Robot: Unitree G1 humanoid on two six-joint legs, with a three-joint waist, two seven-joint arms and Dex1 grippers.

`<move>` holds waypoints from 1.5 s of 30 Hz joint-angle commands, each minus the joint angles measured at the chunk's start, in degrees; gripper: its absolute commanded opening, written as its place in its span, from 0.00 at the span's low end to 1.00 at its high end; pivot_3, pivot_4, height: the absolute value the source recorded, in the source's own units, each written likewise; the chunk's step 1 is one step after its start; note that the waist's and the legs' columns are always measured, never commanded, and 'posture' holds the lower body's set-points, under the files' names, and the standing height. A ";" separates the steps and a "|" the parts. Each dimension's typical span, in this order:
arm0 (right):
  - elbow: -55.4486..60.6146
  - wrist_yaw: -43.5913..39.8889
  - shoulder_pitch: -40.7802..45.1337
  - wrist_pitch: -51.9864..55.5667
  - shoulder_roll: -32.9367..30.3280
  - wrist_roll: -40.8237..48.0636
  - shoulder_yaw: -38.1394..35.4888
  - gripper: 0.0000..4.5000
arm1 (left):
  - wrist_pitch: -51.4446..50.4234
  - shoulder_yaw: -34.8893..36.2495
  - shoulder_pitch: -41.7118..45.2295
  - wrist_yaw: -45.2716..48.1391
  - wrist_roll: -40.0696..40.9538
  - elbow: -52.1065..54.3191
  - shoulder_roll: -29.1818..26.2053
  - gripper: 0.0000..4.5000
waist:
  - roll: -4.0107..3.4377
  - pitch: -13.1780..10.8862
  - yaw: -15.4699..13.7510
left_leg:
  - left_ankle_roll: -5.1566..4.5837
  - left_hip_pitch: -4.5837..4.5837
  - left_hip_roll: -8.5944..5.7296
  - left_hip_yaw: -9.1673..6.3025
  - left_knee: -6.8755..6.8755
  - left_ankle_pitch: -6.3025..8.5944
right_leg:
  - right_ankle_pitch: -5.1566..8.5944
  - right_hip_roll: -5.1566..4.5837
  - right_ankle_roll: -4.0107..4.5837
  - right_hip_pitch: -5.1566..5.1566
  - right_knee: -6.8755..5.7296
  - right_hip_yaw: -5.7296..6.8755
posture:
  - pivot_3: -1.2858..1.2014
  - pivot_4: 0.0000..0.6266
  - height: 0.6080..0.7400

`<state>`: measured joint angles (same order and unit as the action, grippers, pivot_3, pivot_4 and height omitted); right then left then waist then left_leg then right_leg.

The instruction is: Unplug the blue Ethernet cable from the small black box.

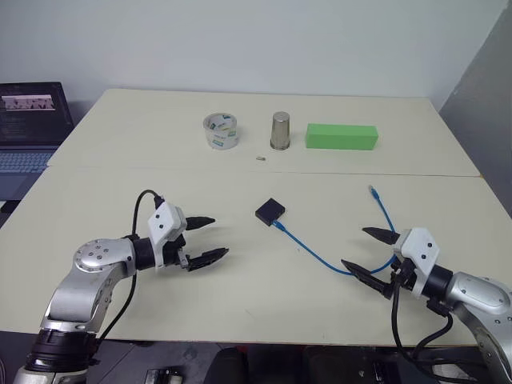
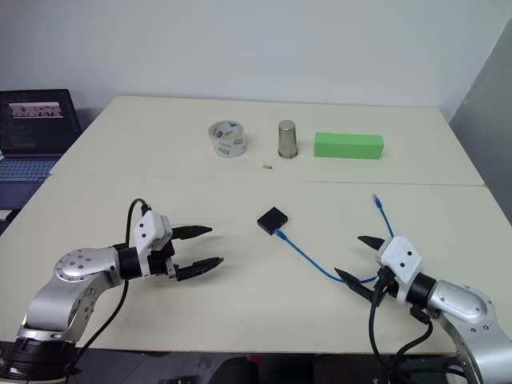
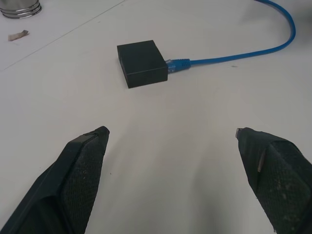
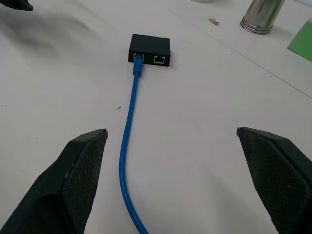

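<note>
On my desk [image 1: 120,172] I count one small black box [image 1: 270,212], one blue Ethernet cable [image 1: 320,254], one tape roll [image 1: 221,130], one metal cup [image 1: 280,130], one long green block [image 1: 342,137] and one tiny scrap [image 1: 260,158]. One laptop [image 1: 28,132] sits past the left edge.

A tape roll [image 1: 221,131], metal cup [image 1: 280,130] and green block [image 1: 342,137] line the table's [image 1: 120,172] far side; a laptop [image 1: 30,132] sits far left.
</note>
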<state>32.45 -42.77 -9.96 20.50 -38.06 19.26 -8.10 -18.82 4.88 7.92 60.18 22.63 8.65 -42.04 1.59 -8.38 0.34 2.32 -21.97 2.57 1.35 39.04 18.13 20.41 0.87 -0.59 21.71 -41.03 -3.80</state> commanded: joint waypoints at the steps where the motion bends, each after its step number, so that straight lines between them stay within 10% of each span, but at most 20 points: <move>1: 0.98 0.33 0.57 -1.11 0.09 0.15 -0.29 1.00 | -0.32 1.57 0.45 -0.04 1.45 1.97 -0.76 0.98 | 0.00 0.00 0.01 | 0.00 0.00 0.00 0.00 0.00 0.00 | 0.00 0.00 0.00 0.00 0.00 0.00 | 0.52 0.24 1.00; 21: 0.42 6.70 7.73 2.99 5.33 -3.58 10.36 1.00 | 4.08 0.38 2.67 -1.38 -2.13 -1.60 -0.02 0.98 | 0.00 0.00 0.06 | 0.00 -0.01 0.00 -0.01 0.00 0.00 | 0.00 0.00 0.00 0.00 0.01 0.01 | 0.52 0.24 1.00; 38: -25.51 15.86 26.39 2.16 22.15 -16.65 25.38 1.00 | 4.89 -1.56 7.96 3.85 -2.32 -7.10 -0.91 0.98 | 0.05 -0.02 0.62 | 0.02 -0.09 0.00 -0.11 0.01 -0.01 | 0.00 -0.05 0.01 0.10 -0.01 0.16 | 0.52 0.24 1.00; 45: -26.38 16.30 27.47 2.51 24.28 -18.19 26.15 0.64 | 4.39 -2.07 8.12 3.41 -2.16 -7.37 -0.23 1.00 | 0.05 -0.02 1.26 | 0.02 -0.12 0.01 -0.27 0.01 -0.01 | 0.00 -0.04 0.01 0.10 -0.07 0.28 | 0.52 0.24 1.00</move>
<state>5.14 -26.91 16.61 23.86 -14.36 1.48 17.37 -14.64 2.63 15.26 63.80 20.11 0.34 -42.46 1.64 -8.41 1.60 2.33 -22.09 2.58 1.07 39.04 18.12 20.40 0.82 -0.59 21.81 -41.10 -3.50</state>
